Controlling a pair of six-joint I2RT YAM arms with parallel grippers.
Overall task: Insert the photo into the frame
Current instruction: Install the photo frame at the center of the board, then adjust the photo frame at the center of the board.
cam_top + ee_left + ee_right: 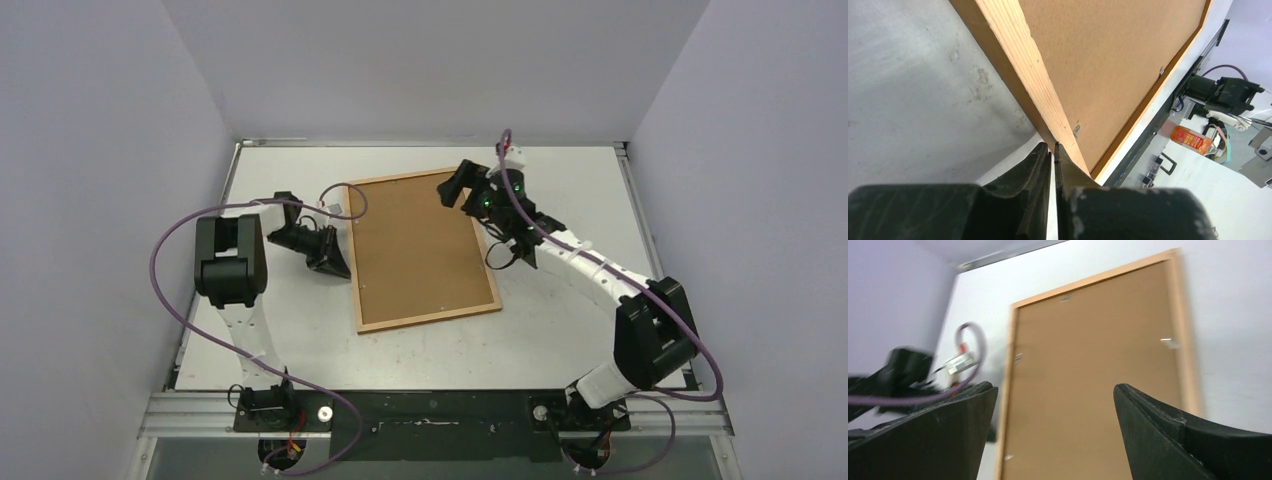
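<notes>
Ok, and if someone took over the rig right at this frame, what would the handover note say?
Left gripper: shut, tips against the left edge of the frame.
Right gripper: open, empty, above the frame's far right corner.
Frame: flat on the table, back up, with the backing sheet seated in it.
Photo: not visible in any view; whether it is under the backing cannot be told.
Left to do: confirm the photo is inside, probably then secure the backing.

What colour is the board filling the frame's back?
Plain mid-brown backing board, unpatterned, edged by the pale wooden frame; clearest in left wrist view.
</notes>
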